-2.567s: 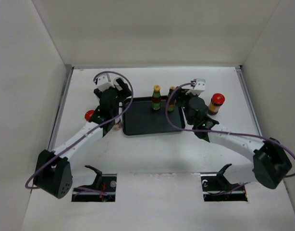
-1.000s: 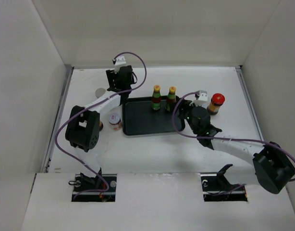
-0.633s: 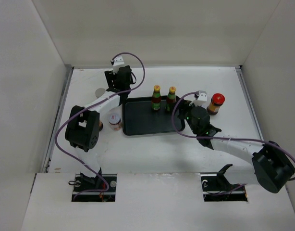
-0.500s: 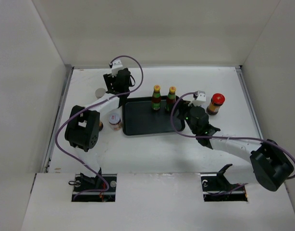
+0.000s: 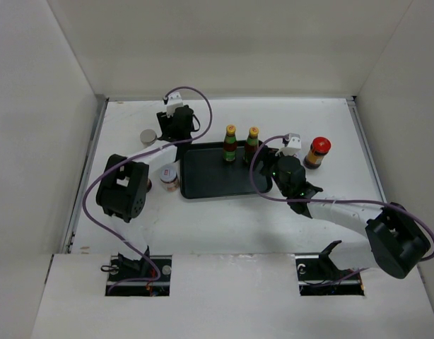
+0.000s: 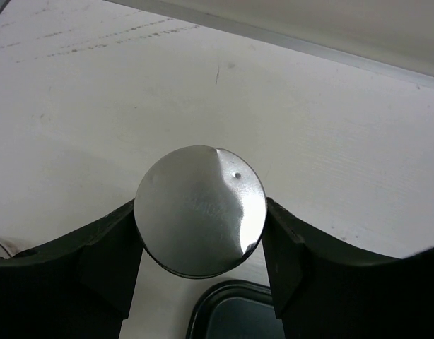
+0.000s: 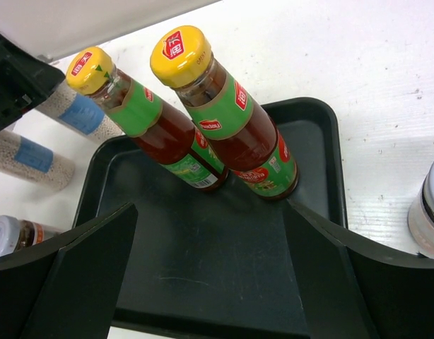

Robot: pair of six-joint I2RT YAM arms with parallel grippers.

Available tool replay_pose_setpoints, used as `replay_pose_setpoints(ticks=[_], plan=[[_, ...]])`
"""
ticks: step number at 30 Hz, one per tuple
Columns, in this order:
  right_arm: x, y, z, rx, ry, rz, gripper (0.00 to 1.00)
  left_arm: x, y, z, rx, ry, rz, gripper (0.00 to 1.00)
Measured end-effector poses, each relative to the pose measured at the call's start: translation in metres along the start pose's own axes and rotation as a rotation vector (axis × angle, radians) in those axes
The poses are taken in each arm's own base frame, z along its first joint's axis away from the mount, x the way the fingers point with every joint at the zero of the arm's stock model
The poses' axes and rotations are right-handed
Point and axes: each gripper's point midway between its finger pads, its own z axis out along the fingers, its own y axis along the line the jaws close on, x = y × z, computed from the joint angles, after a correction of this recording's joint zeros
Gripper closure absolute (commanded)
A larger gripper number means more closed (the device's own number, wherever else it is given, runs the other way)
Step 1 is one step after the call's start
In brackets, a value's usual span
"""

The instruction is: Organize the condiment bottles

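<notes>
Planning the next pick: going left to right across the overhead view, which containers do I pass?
Silver-lidded container → short pale-lidded jar → left sauce bottle → right sauce bottle → red-capped jar. Anything hidden under the arms is left out.

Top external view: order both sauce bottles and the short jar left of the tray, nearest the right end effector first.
1. Right sauce bottle: on tray, far edge.
2. Left sauce bottle: beside it.
3. Short jar: outside tray's left edge.
</notes>
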Motion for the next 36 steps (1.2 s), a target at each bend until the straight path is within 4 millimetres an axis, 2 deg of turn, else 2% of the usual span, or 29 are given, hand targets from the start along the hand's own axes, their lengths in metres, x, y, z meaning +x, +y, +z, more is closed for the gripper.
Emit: replay_pose_setpoints(ticks=[3,5,11,14,16,21,24,30,33,36], plan=[[0.000,0.000,0.000,0.001,0.001,-0.001,0.09,0.000,-0.004,-0.014,0.030,-0.008,0.008,0.63],[0.001,0.000,0.000,0.000,0.002,-0.002,0.09,-0.005,-0.008,-0.031,0.060,-0.026,0.015,0.63],[0.001,0.000,0.000,0.001,0.003,-0.004,0.10,-0.053,-0.027,-0.088,0.185,-0.143,-0.057,0.63],[0.001,0.000,0.000,0.001,0.003,-0.003,0.09,-0.062,-0.035,-0.110,0.246,-0.173,-0.099,0.63],[0.001,0.000,0.000,0.001,0.003,-0.004,0.09,-0.053,-0.039,-0.118,0.277,-0.159,-0.107,0.63],[0.001,0.000,0.000,0.001,0.003,-0.003,0.09,-0.002,-0.044,-0.125,0.332,-0.051,-0.061,0.63],[0.001,-0.001,0.000,0.001,0.003,-0.003,0.09,0.018,-0.053,-0.130,0.380,-0.004,-0.053,0.62],[0.000,0.000,0.000,0.000,0.000,-0.002,0.09,0.037,-0.079,-0.137,0.466,0.027,-0.053,0.61],[0.000,0.000,0.000,0.000,0.001,-0.003,0.09,0.048,-0.087,-0.137,0.482,0.044,-0.039,0.52],[0.000,0.000,0.000,0.000,0.001,-0.002,0.09,0.049,-0.090,-0.134,0.484,0.036,-0.042,0.47]])
